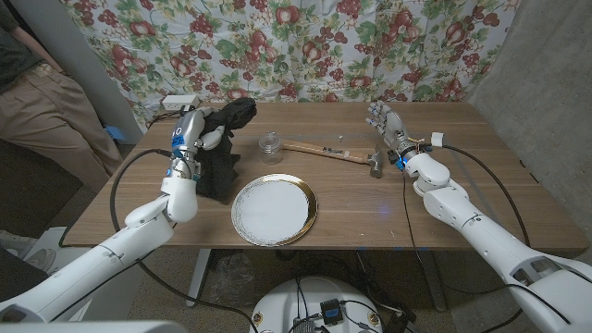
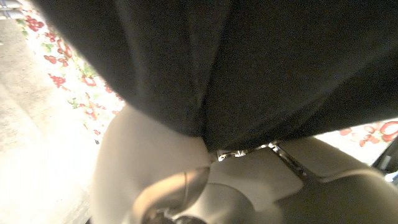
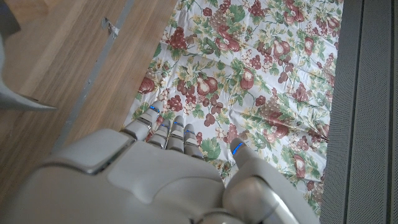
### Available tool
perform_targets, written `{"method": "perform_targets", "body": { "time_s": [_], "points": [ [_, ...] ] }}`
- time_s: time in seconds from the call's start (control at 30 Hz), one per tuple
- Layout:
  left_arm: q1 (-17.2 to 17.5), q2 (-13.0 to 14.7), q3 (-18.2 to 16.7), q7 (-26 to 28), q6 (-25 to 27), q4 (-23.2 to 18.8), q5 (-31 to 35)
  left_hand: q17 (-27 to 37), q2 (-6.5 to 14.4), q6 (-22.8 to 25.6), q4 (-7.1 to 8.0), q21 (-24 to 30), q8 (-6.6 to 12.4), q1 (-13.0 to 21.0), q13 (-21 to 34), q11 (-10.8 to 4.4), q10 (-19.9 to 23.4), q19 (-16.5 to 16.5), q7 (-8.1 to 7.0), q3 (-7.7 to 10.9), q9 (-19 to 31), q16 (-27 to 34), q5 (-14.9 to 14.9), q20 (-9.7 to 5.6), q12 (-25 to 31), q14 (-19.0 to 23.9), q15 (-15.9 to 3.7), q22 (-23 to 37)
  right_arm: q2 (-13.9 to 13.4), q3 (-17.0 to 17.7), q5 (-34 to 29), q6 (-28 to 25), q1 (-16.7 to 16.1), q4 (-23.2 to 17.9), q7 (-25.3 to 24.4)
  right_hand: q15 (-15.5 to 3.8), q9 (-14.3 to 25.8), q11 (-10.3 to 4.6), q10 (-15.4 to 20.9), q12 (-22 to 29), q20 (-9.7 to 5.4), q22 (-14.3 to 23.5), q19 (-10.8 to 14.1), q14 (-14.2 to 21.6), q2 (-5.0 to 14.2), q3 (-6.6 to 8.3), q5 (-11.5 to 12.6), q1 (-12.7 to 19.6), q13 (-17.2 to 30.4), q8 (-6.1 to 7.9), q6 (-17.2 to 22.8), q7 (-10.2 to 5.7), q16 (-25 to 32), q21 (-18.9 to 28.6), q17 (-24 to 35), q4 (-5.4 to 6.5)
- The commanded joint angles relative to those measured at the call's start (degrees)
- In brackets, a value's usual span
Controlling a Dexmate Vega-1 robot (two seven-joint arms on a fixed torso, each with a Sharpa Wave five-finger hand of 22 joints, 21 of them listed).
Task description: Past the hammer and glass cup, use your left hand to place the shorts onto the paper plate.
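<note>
Done: my left hand [image 1: 189, 132] grasps the shorts [image 1: 225, 139], lifted.
Left: carry right, lay on paper plate [image 1: 274, 210].
Right hand [image 1: 387, 124]: released, idle.

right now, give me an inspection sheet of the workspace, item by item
Surface: wooden table, bare wood on its right side.
Job's things: black shorts lifted in the left hand, hanging to the table beside the paper plate; the plate holds nothing.
Clutter: glass cup upright behind the plate; hammer lying to its right.
Hands: left hand grips the shorts; right hand raised, fingers apart, holding nothing.
Cables: black cables run along both forearms.
Surroundings: floral curtain behind the table; a person stands at far left.
</note>
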Motion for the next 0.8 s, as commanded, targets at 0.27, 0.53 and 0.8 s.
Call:
{"method": "perform_targets", "body": {
  "time_s": [0.27, 0.53, 0.8],
  "points": [
    [1.21, 2.43, -1.85, -4.48, -6.26, -3.43, 0.88, 0.51, 8.05, 1.91, 0.01, 0.88, -0.09, 8.98, 0.6, -0.59, 0.66, -0.78, 0.63, 0.51, 0.52, -0.47, 0.41, -6.85, 0.09, 6.51, -10.84, -0.01, -0.23, 0.13, -0.23, 0.5, -0.35, -0.54, -0.13, -0.29, 0.19, -0.01, 0.32, 0.11, -1.93, 0.17, 0.1, 0.41, 2.44, 0.35, -0.12, 0.32, 0.12, 0.07, 0.39, 0.25, 0.2, 0.15, 0.1, -0.16],
    [2.24, 2.25, -3.07, -4.88, -7.3, -4.76, 1.81, 0.8, 7.98, 2.09, 0.01, 1.39, -0.3, 8.98, 0.65, -0.41, 0.74, -0.9, 0.67, 0.57, 0.59, -0.69, 0.45, -6.83, -0.26, 6.4, -10.72, -0.14, -0.69, 0.27, -0.49, 0.34, -0.81, -1.8, -0.59, -0.27, 0.19, -0.01, 0.34, 0.12, -1.94, 0.17, 0.1, 0.4, 2.43, 0.33, -0.13, 0.28, 0.12, 0.07, 0.39, 0.27, 0.2, 0.16, 0.12, -0.14],
    [2.95, 2.44, -4.03, -4.84, -9.4, -5.63, 3.12, 0.82, 7.91, 2.33, 0.03, 1.88, -0.5, 8.97, 1.01, -0.42, 0.92, -1.14, 0.59, 0.64, 0.69, -0.93, 0.48, -6.85, -0.44, 6.77, -10.75, -0.28, -0.97, 0.46, -0.51, 0.22, -1.45, -2.84, -1.06, -0.33, 0.19, -0.04, 0.31, 0.11, -1.98, 0.17, 0.11, 0.41, 2.42, 0.34, -0.12, 0.29, 0.12, 0.07, 0.4, 0.29, 0.2, 0.16, 0.11, -0.15]
  ]
}}
